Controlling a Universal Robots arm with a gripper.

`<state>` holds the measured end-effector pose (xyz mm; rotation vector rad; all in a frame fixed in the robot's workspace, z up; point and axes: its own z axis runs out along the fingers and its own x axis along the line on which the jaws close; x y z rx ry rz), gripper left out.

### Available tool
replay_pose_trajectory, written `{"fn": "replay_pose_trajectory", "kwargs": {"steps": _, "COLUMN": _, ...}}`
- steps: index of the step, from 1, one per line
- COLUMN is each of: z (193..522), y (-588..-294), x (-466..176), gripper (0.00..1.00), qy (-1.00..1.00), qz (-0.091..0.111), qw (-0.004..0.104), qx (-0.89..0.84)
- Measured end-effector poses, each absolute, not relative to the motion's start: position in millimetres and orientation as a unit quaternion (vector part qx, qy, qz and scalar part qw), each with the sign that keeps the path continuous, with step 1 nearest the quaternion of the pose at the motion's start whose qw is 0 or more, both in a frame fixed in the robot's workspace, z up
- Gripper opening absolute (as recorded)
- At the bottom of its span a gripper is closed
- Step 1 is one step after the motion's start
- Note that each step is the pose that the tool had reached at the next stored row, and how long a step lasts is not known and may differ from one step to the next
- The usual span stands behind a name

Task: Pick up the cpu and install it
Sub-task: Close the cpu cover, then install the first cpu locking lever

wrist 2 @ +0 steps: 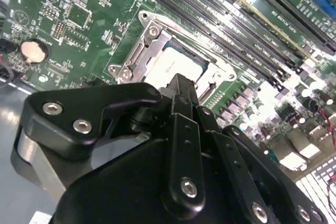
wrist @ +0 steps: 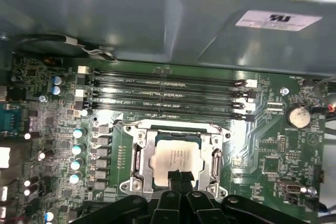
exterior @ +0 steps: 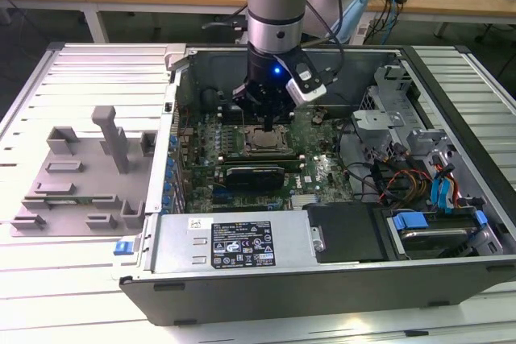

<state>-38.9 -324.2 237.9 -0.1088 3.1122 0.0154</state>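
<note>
One cpu [wrist: 176,156] lies flat in the metal socket frame [wrist: 140,157] on the green board [wrist: 268,148], with its shiny silver top facing up. We see that it is not quite square, so one side is a little longer than another. Its edges sit straight with the frame and run the same way as the long black memory sticks [wrist: 163,95] near it. The two black fingers [wrist: 173,178] are pressed close together with nothing between them. Their tips hang right at one edge of the cpu, and we cannot tell if they touch it. In the exterior view the arm [exterior: 274,6] reaches straight down into the open computer case [exterior: 242,279], which lies on the pale surface [exterior: 48,279]
</note>
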Motion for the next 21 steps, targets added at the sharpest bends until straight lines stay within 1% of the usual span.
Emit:
{"fn": "replay_pose_trajectory", "kwargs": {"steps": 15, "z": 239, "y": -324, "x": -39, "gripper": 0.11, "qy": 0.999, "qz": 0.005, "qw": 0.014, "qx": -0.035}}
{"fn": "replay_pose_trajectory", "kwargs": {"steps": 21, "z": 239, "y": -324, "x": -53, "gripper": 0.11, "qy": 0.999, "qz": 0.005, "qw": 0.014, "qx": -0.035}}
